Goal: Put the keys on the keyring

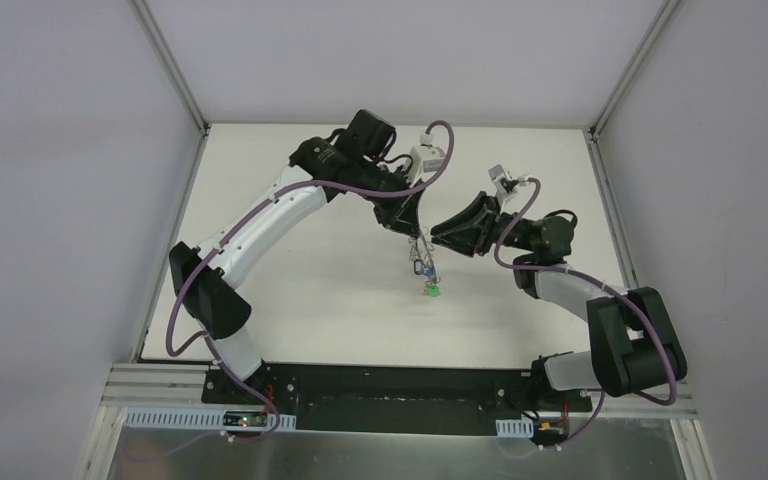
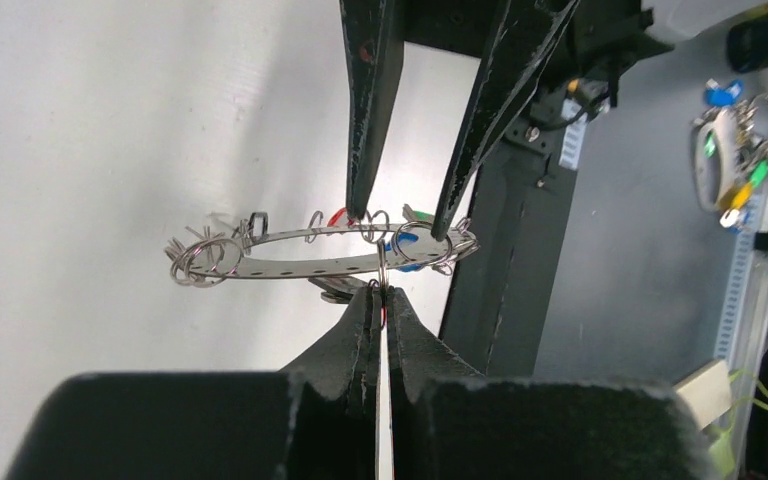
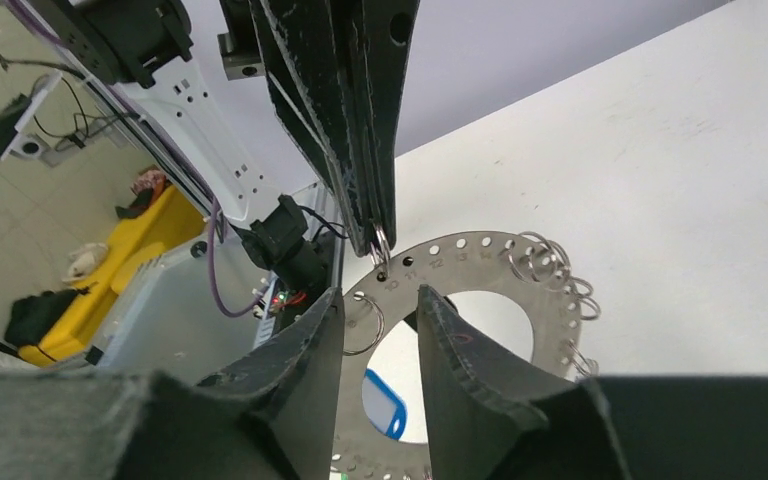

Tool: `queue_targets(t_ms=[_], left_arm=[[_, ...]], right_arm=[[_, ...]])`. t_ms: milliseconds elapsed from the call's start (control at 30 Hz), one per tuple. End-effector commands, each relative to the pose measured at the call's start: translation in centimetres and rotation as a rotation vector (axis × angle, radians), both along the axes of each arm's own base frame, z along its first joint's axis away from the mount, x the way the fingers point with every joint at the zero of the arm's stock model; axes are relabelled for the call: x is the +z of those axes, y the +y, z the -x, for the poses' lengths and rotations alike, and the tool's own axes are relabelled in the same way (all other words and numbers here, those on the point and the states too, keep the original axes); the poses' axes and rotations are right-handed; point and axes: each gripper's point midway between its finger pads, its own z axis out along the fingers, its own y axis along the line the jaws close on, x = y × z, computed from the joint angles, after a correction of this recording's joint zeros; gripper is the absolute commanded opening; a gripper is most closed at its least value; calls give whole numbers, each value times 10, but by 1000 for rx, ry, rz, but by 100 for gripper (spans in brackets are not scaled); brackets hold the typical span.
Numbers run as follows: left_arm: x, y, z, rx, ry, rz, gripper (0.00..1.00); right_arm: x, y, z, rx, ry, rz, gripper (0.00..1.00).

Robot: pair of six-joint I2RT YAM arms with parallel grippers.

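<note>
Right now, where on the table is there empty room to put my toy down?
Bare table lies at the front, between the left arm and the right arm, and along the far edge behind both arms. The middle is crowded: the left gripper and right gripper meet at the keyring, keys hanging below.

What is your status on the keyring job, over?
Left gripper jaws shut on a small ring at the keyring rim. Right gripper jaws open, facing the band. No obstruction seen.
</note>
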Motion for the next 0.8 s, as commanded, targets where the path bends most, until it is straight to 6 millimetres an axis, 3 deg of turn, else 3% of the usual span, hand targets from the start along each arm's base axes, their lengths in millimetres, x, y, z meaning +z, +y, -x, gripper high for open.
queue_targets(t_ms=[0,467,767], left_arm=[[-17,31,25,-75,-24,-236,0],[-13,21,41,-59,80,-301,0],[-19,15,47,-77,124,-309,0]], right_arm=[[6,-1,11,27,-199,31,37],[-10,19,38,175,-213,81,39],[-10,26,39,192,-202,79,35]])
